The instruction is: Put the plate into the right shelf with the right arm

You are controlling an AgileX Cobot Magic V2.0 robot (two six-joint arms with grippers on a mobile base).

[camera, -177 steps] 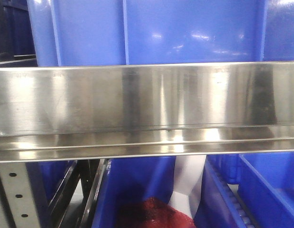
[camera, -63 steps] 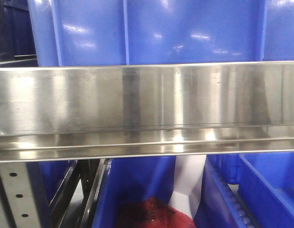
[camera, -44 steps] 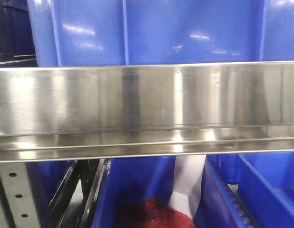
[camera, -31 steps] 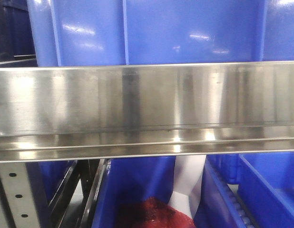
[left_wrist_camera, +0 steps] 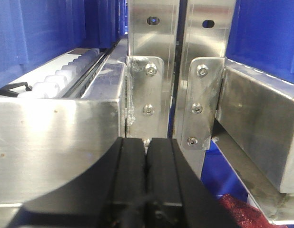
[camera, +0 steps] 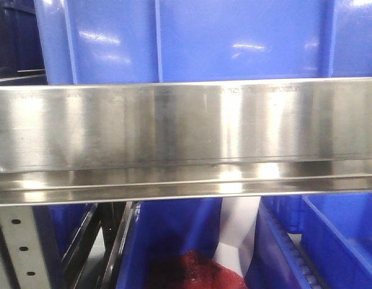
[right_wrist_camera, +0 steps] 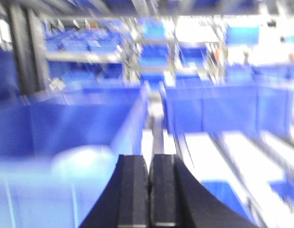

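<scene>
Your right gripper shows its two black fingers pressed flat together with nothing between them, so it is closed and empty. The left gripper is closed the same way, just in front of the bolted steel uprights.

The wrist view on the right is badly blurred. A pale rounded patch low on the left, against a blue bin, may be the plate, but you cannot be sure from this. The front view shows no plate at all, only the right shelf with its wide steel rail, blue bins above and below, and something red and mesh-like in a lower bin.

Treat the plate as stiff, smooth, likely slippery and breakable. Judged from the task, take it at the raised rim, one finger above and one below, and keep it level.

Faint marks sit along the rail's top edge, too small to read; no brand or label is legible elsewhere
</scene>
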